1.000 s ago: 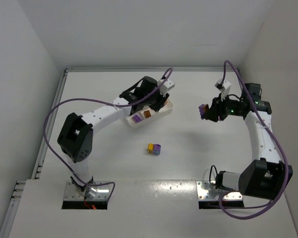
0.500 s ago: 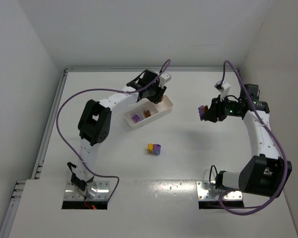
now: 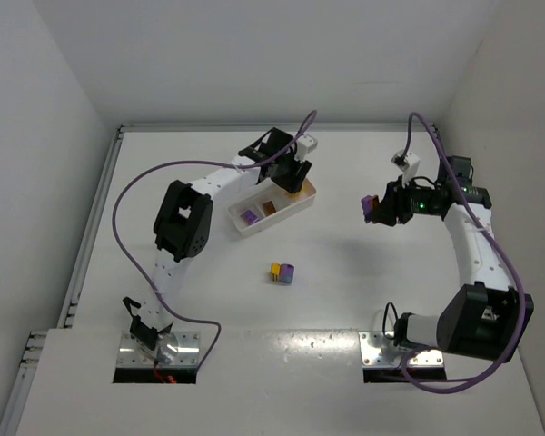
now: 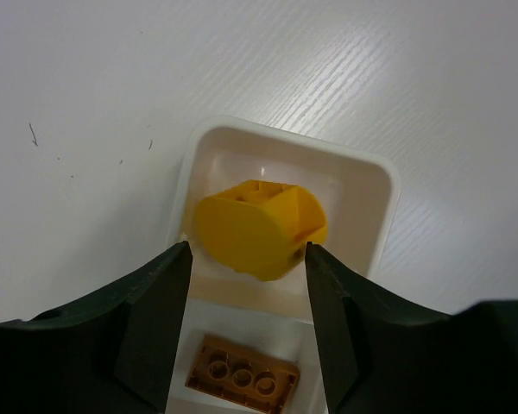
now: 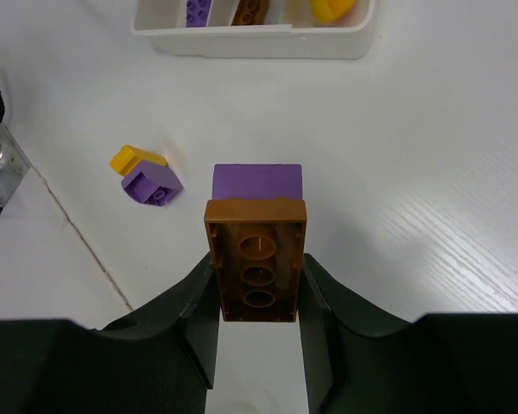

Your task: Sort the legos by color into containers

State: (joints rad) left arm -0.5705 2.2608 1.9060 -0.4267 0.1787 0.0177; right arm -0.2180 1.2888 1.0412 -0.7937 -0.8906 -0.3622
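Left gripper [image 4: 249, 247] hangs over the end compartment of the long white plastic three-compartment tray [image 5: 250, 43], the end farthest from the arm bases. Its two dark fingers [image 4: 160, 319] stand apart, with a yellow plastic brick [image 4: 259, 226] between their tips. The yellow brick is tilted and blurred over that compartment's floor, and the edges meet so closely in the left wrist view that I cannot tell whether the fingers are pinching it or have let go. In the middle compartment an orange-brown studded brick [image 4: 242, 375] lies flat, studs down, and the compartment at the other end holds a small purple brick [image 3: 249, 216]. Well apart from the tray, on the right side of the white table [image 3: 345, 291], the right gripper [image 5: 257, 267] is clamped on the long sides of a second orange-brown rectangular brick [image 5: 257, 259]. The hollow underside of this brick faces the wrist camera, and a purple rectangular brick [image 5: 257, 181] sits directly behind it; the two look joined as a stack. Out on the open tabletop, between the arms and nearer to them than the tray, a loose yellow brick [image 5: 136, 159] and a loose purple brick [image 5: 151, 185] lie touching each other.
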